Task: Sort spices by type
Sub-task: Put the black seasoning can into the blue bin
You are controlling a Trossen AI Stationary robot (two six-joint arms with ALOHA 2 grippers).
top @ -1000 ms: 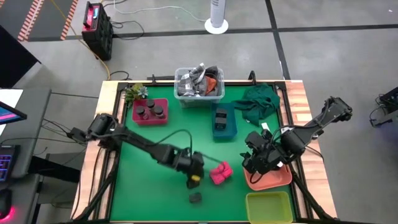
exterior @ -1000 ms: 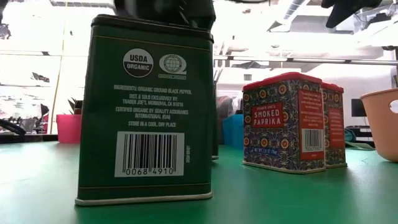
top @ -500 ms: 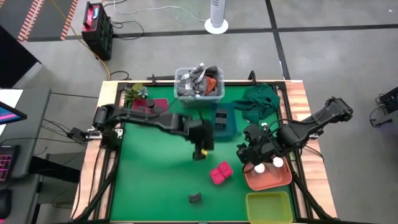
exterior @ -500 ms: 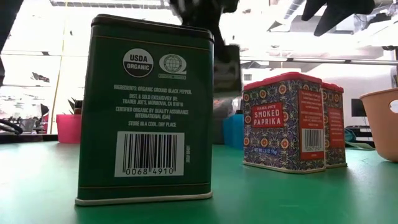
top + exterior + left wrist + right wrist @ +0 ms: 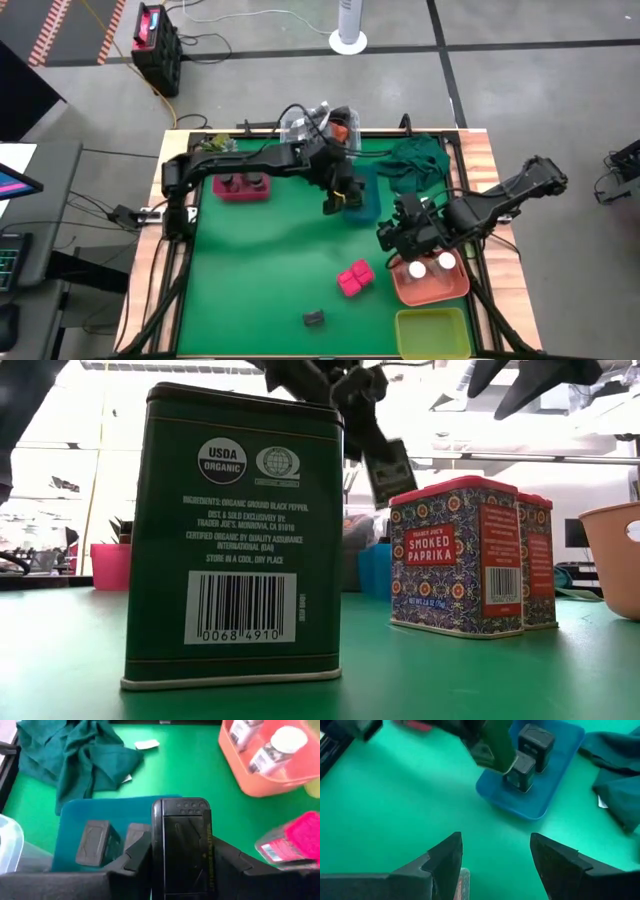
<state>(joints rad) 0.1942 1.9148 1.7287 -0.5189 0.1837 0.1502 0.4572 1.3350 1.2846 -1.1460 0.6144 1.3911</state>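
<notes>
Dark tin in the air — the left gripper (image 5: 336, 198) is clamped on a pepper tin (image 5: 182, 847), carrying it tilted over the blue tray (image 5: 366, 208), just past the table's centre toward one o'clock, where two matching grey boxes (image 5: 93, 840) already sit. My read: a stiff, light metal box with slick flat sides, best pinched across its narrow faces, as it is. Over at four o'clock the right gripper (image 5: 402, 232) hovers with fingers spread, holding nothing, beside the orange tray (image 5: 432, 291) with its white-capped jars (image 5: 440, 263). Pink paprika tins (image 5: 353, 279) wait near five o'clock — one more green tin (image 5: 314, 318) stands at six.
</notes>
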